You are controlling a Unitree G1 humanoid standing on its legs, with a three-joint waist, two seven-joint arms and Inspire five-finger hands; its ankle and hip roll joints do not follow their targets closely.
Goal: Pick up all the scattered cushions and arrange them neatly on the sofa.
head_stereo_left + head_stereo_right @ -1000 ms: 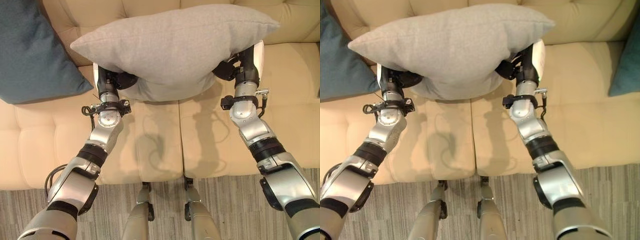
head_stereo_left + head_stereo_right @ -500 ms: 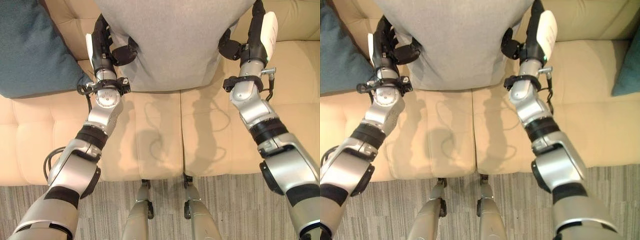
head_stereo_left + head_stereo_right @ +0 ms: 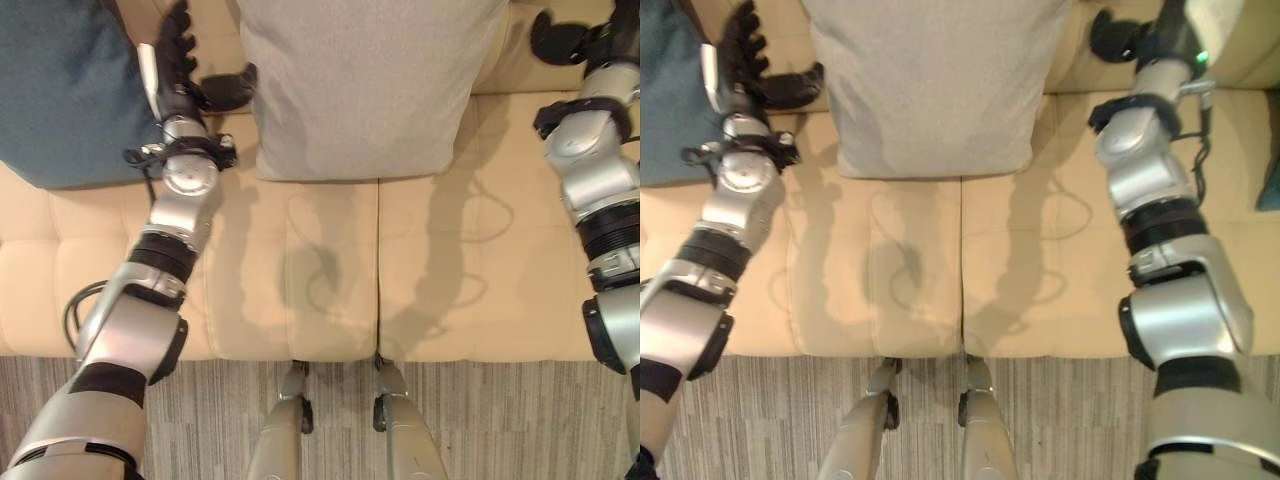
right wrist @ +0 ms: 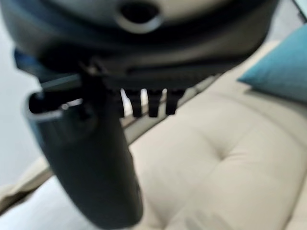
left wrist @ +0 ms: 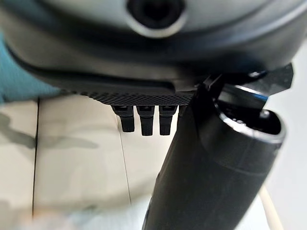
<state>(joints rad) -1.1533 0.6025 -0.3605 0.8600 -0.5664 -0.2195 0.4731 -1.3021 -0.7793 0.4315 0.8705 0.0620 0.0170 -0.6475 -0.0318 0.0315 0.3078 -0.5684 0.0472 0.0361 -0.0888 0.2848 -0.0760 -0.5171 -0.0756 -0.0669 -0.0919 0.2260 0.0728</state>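
1. A grey striped carpet (image 3: 200,420) covers the floor along the near edge of the head views.
2. It runs the full width there, its stripes running toward the sofa.

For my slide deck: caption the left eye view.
Grey cushion propped upright on the beige sofa, left hand and right hand open beside it.

Sofa (image 3: 330,290): cream/beige upholstery, tufted seat with shallow dimples. Vertical seam between two seat cushions runs down the middle to the front edge. Backrest along the far edge, same fabric. Floor (image 3: 220,420): grey carpet with fine streaked stripes, meets the sofa's front edge. Light from above and soft; diffuse shadows fall on the seat near the centre seam.
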